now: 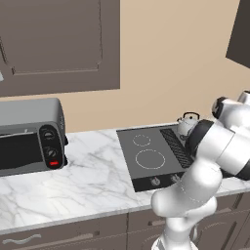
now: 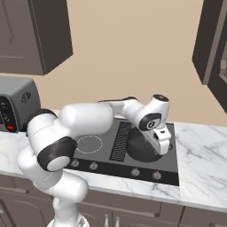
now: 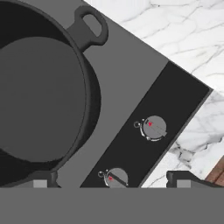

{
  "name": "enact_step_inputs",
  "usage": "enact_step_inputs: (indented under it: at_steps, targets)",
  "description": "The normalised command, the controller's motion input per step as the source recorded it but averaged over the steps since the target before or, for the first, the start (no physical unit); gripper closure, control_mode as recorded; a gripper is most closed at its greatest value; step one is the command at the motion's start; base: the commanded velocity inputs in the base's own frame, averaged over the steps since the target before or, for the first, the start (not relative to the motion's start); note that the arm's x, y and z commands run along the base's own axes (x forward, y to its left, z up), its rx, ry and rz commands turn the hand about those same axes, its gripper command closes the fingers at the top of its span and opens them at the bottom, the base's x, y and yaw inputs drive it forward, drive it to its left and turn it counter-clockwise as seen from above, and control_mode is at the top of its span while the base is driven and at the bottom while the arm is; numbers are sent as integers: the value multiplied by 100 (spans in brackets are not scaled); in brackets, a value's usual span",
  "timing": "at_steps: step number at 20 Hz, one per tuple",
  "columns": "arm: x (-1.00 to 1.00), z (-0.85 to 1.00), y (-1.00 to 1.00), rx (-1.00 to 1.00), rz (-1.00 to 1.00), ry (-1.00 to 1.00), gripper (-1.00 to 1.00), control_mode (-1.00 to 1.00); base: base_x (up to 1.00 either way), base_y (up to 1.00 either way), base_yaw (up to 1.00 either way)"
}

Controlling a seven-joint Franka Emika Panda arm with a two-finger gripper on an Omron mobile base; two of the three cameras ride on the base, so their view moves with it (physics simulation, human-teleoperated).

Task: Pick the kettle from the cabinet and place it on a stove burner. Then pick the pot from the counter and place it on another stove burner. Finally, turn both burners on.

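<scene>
Pot (image 3: 41,94) sits on the dark glass cooktop (image 3: 127,83), toward its right front part, one loop handle (image 3: 89,26) pointing at the right edge. Tool (image 2: 163,144) hangs just above the pot's right rim, fingers (image 3: 183,179) spread wide, pinching nothing. Two front knobs (image 3: 154,127) lie beside the pot along the cooktop's front strip. Kettle (image 1: 188,123) stands at the cooktop's back edge. Toaster oven (image 1: 30,136) occupies the left end of the marble bench (image 1: 88,180).
</scene>
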Motion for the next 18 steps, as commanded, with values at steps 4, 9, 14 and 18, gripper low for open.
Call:
enact_step_inputs:
  at_steps: [4, 9, 14, 18]
  targets:
    - [-26, 23, 14, -6, 14, -9, -100, -100, 0, 0, 0]
    - [-23, 14, 18, -7, 19, -6, -100, -100, 0, 0, 0]
    - [-14, 1, 27, -7, 22, -2, -100, -100, 0, 0, 0]
    - [-13, 0, 23, -4, 22, 0, -100, -100, 0, 0, 0]
